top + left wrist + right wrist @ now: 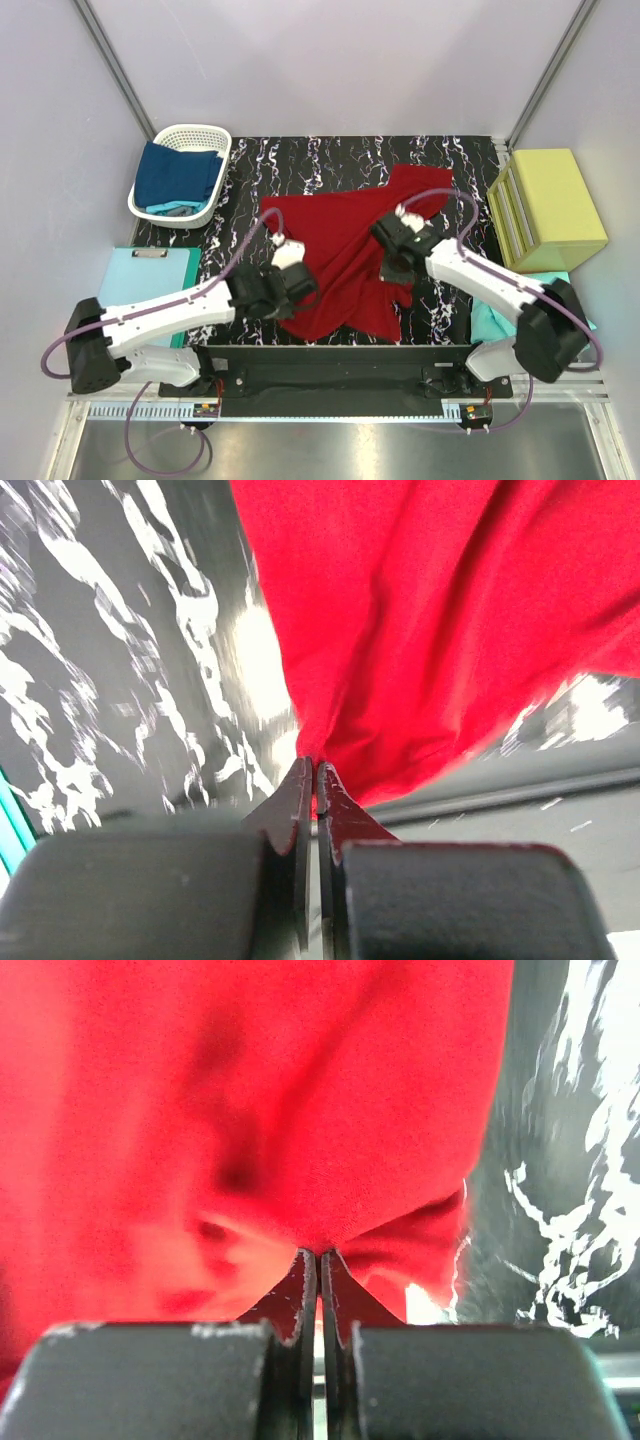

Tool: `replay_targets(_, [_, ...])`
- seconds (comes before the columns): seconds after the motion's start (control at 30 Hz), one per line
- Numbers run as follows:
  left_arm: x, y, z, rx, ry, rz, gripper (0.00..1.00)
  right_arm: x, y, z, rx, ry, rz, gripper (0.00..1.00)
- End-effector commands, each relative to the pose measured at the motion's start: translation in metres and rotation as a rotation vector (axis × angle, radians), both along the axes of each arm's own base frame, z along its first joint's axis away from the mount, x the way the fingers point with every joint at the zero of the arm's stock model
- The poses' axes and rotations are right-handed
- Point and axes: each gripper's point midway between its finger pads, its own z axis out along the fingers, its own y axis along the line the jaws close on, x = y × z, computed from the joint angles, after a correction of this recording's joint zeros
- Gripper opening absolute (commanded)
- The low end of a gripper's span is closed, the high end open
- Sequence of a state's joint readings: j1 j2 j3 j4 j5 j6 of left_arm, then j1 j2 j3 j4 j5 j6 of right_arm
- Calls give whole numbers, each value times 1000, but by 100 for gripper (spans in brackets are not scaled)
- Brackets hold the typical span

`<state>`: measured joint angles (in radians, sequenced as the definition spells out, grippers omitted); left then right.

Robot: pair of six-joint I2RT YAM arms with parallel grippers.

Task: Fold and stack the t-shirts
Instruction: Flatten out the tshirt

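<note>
You've got the red shirt (340,250) spread and rumpled across the middle of the bench (330,160), between your two arms. Your left gripper (315,770) is pinched together on its near-left edge, with cloth fanning out right from the tips. Your right gripper (318,1255) is clamped too, biting a bunched fold on the shirt's right side. Far left, the basket (205,134) holds a navy shirt (175,175), well apart from both grippers.
</note>
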<state>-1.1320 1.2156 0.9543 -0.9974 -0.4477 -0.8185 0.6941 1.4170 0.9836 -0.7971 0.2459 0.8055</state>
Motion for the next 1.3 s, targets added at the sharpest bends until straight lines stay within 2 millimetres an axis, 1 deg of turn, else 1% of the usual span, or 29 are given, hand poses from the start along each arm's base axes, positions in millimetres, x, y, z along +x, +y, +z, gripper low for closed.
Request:
replay_targets(0.0, [52, 9, 75, -76, -198, 74, 0, 46, -11, 114, -26, -321, -27, 0])
replay_targets(0.03, [62, 10, 92, -103, -233, 92, 0, 56, -11, 143, -15, -382, -29, 0])
replay_targets(0.07, [74, 21, 100, -91, -258, 122, 0, 61, -17, 157, -33, -416, -43, 0])
replay_targets(0.1, [83, 26, 109, -92, -285, 143, 0, 63, -20, 168, -40, -434, -42, 0])
replay_targets(0.13, [93, 30, 125, -106, -319, 166, 0, 70, -23, 191, -33, -479, -46, 0])
replay_targets(0.17, [105, 44, 134, -87, -347, 204, 0, 76, -33, 201, -48, -505, -74, 0])
replay_targets(0.2, [114, 50, 144, -91, -374, 231, 0, 80, -40, 211, -55, -523, -85, 0])
replay_targets(0.23, [124, 55, 161, -111, -408, 256, 0, 85, -47, 228, -59, -559, -95, 0])
replay_targets(0.27, [135, 73, 170, -98, -431, 300, 0, 94, -68, 237, -75, -577, -150, 0])
replay_targets(0.3, [143, 78, 179, -114, -451, 317, 0, 99, -78, 254, -69, -613, -179, 0])
replay_targets(0.33, [155, 94, 197, -113, -490, 364, 0, 104, -89, 262, -87, -630, -188, 0])
replay_targets(0.37, [161, 101, 207, -120, -511, 386, 0, 111, -110, 272, -110, -653, -245, 0])
replay_targets(0.4, [170, 107, 225, -136, -545, 410, 0, 113, -116, 292, -125, -700, -256, 0])
replay_targets(0.43, [176, 120, 233, -126, -561, 452, 0, 114, -127, 305, -168, -735, -300, 0])
replay_targets(0.47, [179, 127, 243, -116, -588, 480, 0, 117, -128, 323, -158, -775, -317, 0])
replay_targets(0.5, [186, 128, 258, -126, -615, 499, 0, 120, -129, 329, -160, -789, -330, 0])
replay_targets(0.53, [190, 126, 264, -150, -618, 505, 0, 126, -129, 333, -165, -801, -342, 0])
replay_targets(0.57, [197, 124, 279, -183, -644, 510, 0, 127, -129, 349, -153, -836, -346, 0])
replay_targets(0.6, [200, 123, 287, -200, -658, 513, 0, 130, -129, 357, -145, -856, -350, 0])
replay_targets(0.63, [203, 121, 296, -214, -671, 509, 0, 133, -127, 368, -124, -889, -356, 0])
replay_targets(0.67, [205, 119, 316, -248, -710, 513, 0, 131, -127, 385, -100, -931, -357, 0])
replay_targets(0.7, [206, 118, 325, -262, -727, 506, 0, 132, -123, 395, -68, -961, -344, 0])
replay_targets(0.73, [205, 118, 336, -280, -747, 502, 0, 130, -122, 410, -34, -1008, -347, 0])
replay_targets(0.77, [205, 118, 354, -308, -783, 502, 0, 126, -123, 427, -6, -1049, -353, 0])
replay_targets(0.83, [202, 118, 370, -324, -817, 492, 0, 123, -121, 439, 16, -1069, -342, 0])
replay_targets(0.87, [197, 120, 382, -344, -844, 492, 0, 118, -122, 455, 39, -1103, -343, 0])
replay_targets(0.93, [192, 123, 390, -341, -869, 494, 0, 110, -124, 470, 63, -1147, -343, 0])
replay_targets(1.17, [172, 133, 424, -336, -965, 487, 0, 94, -129, 496, 73, -1219, -332, 0])
replay_targets(1.27, [168, 134, 426, -333, -971, 479, 0, 93, -127, 497, 69, -1213, -317, 0])
